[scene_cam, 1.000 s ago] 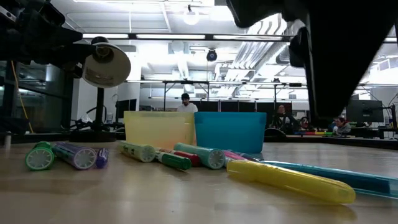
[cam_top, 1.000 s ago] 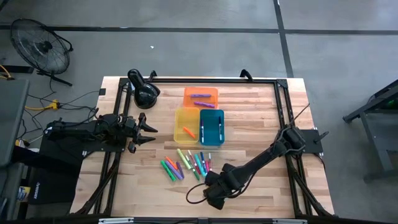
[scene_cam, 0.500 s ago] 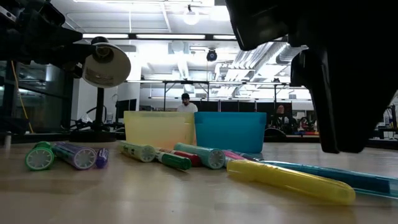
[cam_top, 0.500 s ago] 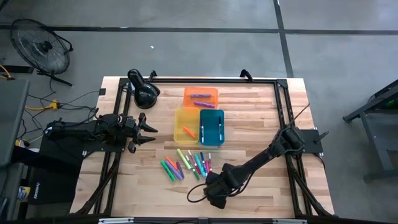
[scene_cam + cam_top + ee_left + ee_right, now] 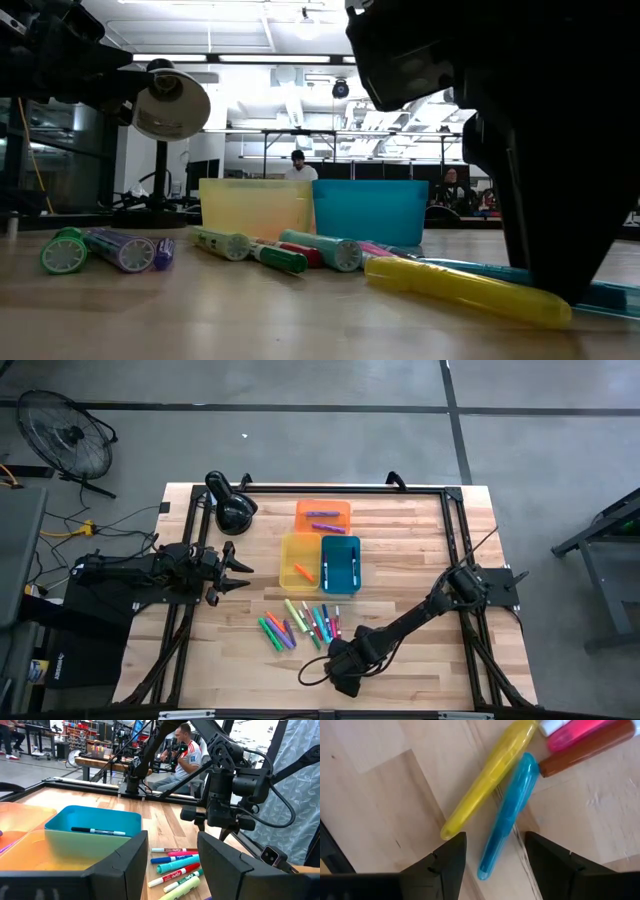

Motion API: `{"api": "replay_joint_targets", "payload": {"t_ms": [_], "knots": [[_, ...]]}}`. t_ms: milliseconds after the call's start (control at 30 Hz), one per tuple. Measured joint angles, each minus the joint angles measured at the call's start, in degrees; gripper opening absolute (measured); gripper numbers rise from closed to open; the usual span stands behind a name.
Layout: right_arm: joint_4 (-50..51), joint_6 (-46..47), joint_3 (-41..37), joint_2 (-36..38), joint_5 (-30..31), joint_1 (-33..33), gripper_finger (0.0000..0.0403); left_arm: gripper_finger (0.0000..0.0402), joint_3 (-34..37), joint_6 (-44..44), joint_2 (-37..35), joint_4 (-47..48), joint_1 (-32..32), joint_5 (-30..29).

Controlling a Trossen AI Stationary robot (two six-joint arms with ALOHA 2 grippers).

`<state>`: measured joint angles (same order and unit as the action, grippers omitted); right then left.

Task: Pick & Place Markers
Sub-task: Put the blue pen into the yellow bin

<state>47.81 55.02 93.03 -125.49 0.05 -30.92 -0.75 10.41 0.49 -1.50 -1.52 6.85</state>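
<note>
My right tool (image 5: pixel 492 855), fingers spread, hangs low over the blue marker (image 5: pixel 509 815) lying beside the yellow marker (image 5: pixel 487 778) on the bench (image 5: pixel 420 550), at the near edge of the loose markers (image 5: pixel 300 623). My left tool (image 5: pixel 235 567) waits spread, left of the trays (image 5: pixel 322 545).

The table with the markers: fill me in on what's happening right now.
The right gripper is low over the loose markers at the front of the table, jaws open around the end of a blue marker that lies beside a yellow marker. Nothing is gripped yet. The left gripper waits at the table's left side, jaws open. A few markers already lie in the orange tray, yellow tray and blue tray.
</note>
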Motion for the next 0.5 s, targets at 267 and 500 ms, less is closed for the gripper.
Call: {"api": "replay_joint_targets", "payload": {"t_ms": [267, 500], "knots": [[2.1, -0.6, 0.1, -1.1, 2.4, 0.3, 0.0194, 0.017, 0.0, 0.0, 0.0, 0.0, 0.0, 0.0], [3.5, -2.7, 0.2, -2.3, 4.1, 0.3, 0.0192, 0.017, 0.0, 0.0, 0.0, 0.0, 0.0, 0.0]]}}
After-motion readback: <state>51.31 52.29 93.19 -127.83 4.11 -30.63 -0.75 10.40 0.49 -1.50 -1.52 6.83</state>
